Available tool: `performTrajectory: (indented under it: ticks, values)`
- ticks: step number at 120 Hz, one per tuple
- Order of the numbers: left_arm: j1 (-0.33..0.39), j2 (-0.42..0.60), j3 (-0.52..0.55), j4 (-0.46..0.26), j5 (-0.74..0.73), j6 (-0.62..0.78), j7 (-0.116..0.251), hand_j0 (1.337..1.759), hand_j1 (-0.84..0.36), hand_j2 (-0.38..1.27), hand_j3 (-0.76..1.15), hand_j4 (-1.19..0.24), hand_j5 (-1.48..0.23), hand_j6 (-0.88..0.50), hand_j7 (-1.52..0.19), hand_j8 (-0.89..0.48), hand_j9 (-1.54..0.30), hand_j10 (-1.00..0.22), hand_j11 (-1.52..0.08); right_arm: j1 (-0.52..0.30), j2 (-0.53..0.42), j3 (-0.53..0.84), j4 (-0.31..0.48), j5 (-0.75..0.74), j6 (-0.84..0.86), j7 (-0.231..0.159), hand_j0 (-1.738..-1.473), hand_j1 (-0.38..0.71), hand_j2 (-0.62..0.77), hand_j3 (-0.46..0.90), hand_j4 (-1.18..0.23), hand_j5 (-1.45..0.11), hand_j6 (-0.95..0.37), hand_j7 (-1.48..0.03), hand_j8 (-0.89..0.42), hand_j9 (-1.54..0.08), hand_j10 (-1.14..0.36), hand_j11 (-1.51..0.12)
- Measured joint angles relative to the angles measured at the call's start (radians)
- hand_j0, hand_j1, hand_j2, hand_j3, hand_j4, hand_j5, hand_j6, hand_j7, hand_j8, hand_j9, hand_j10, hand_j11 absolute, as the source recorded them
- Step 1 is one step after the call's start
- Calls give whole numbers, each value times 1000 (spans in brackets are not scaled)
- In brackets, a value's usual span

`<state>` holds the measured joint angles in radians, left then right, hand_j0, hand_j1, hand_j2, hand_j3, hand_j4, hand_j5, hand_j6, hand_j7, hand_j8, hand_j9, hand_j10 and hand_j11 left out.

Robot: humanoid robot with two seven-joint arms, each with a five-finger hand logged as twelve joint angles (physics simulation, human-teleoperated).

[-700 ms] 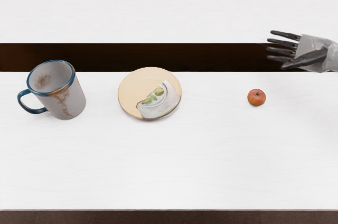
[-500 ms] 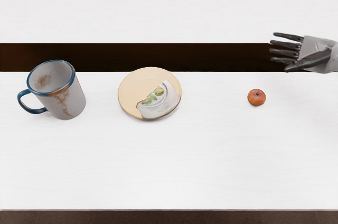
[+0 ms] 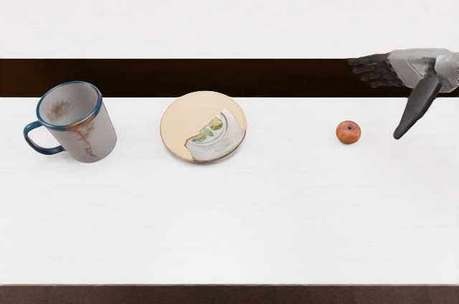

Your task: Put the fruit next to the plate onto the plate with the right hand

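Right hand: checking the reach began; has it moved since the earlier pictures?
Yes. The right hand shifted left, its thumb dropping level with the fruit.

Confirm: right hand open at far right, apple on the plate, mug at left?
Not quite. The head view shows the apple on the table right of the plate, apart from it. The right hand is open at far right and the mug is at left.

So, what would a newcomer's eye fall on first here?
The small red fruit lies alone on the white table, right of the plate. The right hand hovers open above and right of it, near the picture's edge. A large mug sits far left.
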<state>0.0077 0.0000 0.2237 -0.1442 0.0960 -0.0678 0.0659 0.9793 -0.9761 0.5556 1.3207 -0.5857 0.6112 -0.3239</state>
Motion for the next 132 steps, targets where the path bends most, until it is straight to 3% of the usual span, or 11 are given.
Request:
performTrajectory:
  ticks: [20, 44, 62, 80, 105, 132]
  values:
    - [0, 0, 0, 0, 0, 0, 0, 1658, 55, 49, 0, -245, -318, -245, -318, -245, -318, -245, -318, -13, -22, -8, 126, -137, -17, -6, -1658, -301, -7, 0, -45, -54, -46, -54, -45, -54, -44, -54]
    - [0, 0, 0, 0, 0, 0, 0, 1658, 55, 49, 0, -245, -318, -245, -318, -245, -318, -245, -318, -36, 1, -56, 199, -269, -234, -10, -1658, -301, -7, 0, -47, -55, -49, -55, -47, -55, -46, -55]
    - [0, 0, 0, 0, 0, 0, 0, 1658, 55, 49, 0, -245, -318, -245, -318, -245, -318, -245, -318, -41, 51, -128, 222, -335, -408, -105, -1658, -300, -7, 0, -49, -56, -51, -56, -49, -56, -47, -56]
    - [0, 0, 0, 0, 0, 0, 0, 1658, 55, 49, 0, -245, -318, -245, -318, -245, -318, -245, -318, -44, 71, -177, 227, -377, -530, -157, -1658, -291, -8, 0, -56, -66, -59, -66, -57, -66, -55, -66]
    - [0, 0, 0, 0, 0, 0, 0, 1658, 55, 49, 0, -245, -318, -245, -318, -245, -318, -245, -318, -46, 109, -199, 221, -389, -580, -209, -1658, -118, -36, 0, -201, -254, -204, -253, -202, -254, -200, -254]
    - [0, 0, 0, 0, 0, 0, 0, 1658, 55, 49, 0, -245, -318, -245, -318, -245, -318, -245, -318, -70, 169, -224, 220, -520, -677, -225, -1658, -6, -54, 0, -294, -375, -296, -374, -294, -375, -293, -375]
